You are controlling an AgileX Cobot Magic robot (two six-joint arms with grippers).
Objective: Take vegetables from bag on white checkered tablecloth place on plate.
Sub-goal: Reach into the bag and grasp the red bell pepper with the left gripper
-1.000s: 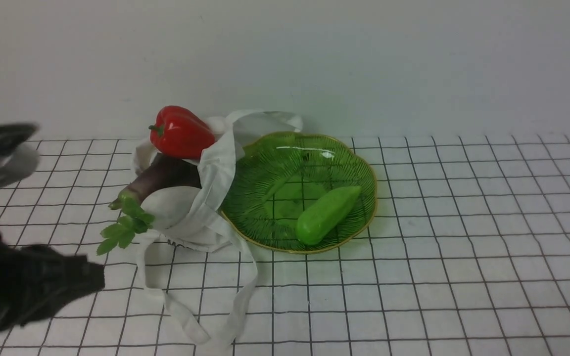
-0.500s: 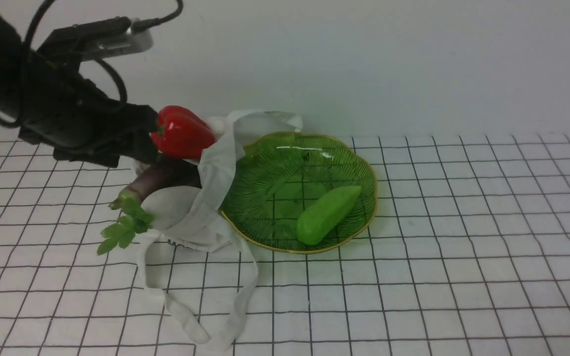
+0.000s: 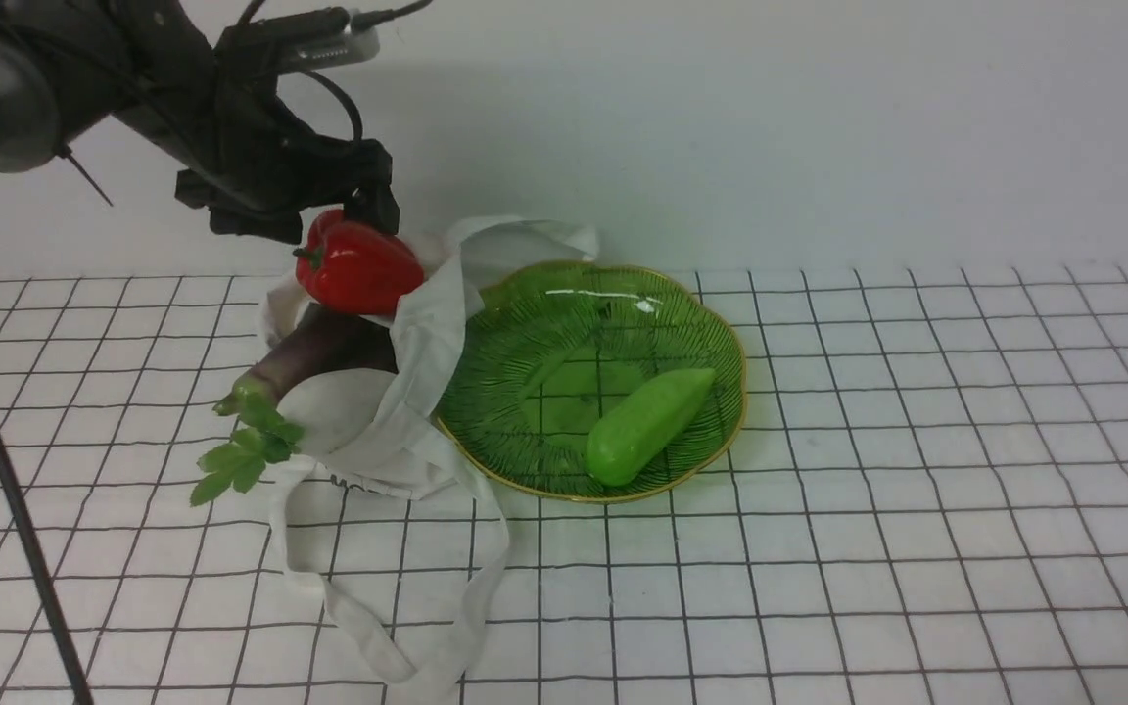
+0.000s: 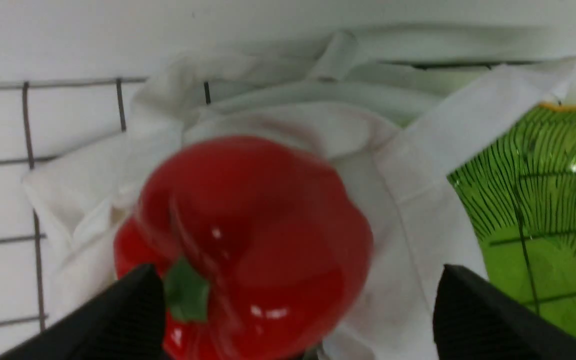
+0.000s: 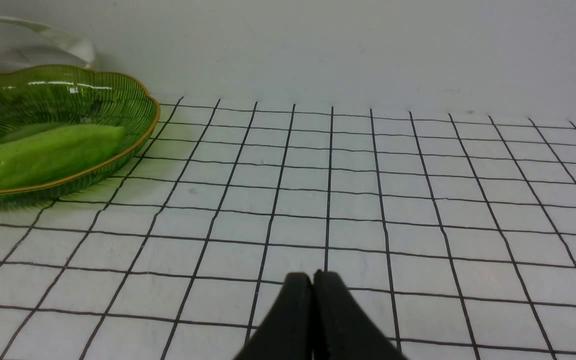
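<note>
Left gripper (image 4: 298, 272): your jaws stand spread wide, one finger on either side of the red bell pepper (image 3: 358, 266).
Red bell pepper: sits on top of the white tote bag (image 3: 378, 431), beside the green plate (image 3: 525, 323).
Eggplant (image 3: 314, 352): lies in the bag's mouth, its leaves out on the checkered tablecloth (image 3: 916, 490).
Plate: holds one green vegetable (image 3: 647, 423).
Right gripper (image 5: 313, 281): your fingers are pressed together, low over the tablecloth.
</note>
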